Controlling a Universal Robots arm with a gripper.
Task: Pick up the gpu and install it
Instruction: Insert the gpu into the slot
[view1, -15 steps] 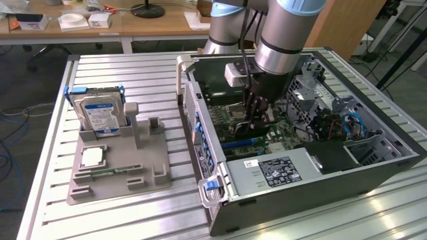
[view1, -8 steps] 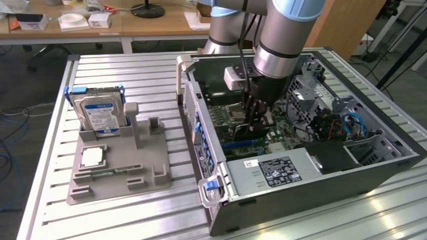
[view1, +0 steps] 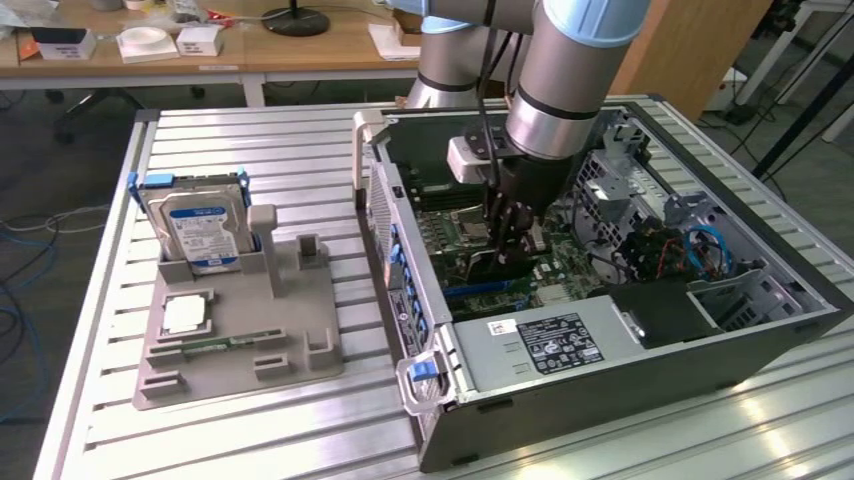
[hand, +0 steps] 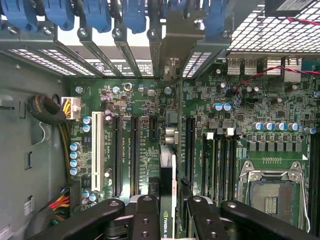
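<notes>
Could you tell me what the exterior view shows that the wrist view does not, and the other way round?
Exterior view alone: the hard drive standing in the grey holder on the slatted table, beside the open computer case. Wrist view alone: the white expansion slot and the yellow cable bundle. Both: the gripper holding the gpu edge-down over the motherboard.

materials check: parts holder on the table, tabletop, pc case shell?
Parts holder: looks like matte grey plastic, possibly 3D-printed; uniform dull surface with blocky moulded slots.
Tabletop: seems to be bare aluminium slotted profile; silvery ribs with a soft sheen.
PC case: dark painted sheet metal by the look; thin folded edges and perforated panels inside.
</notes>
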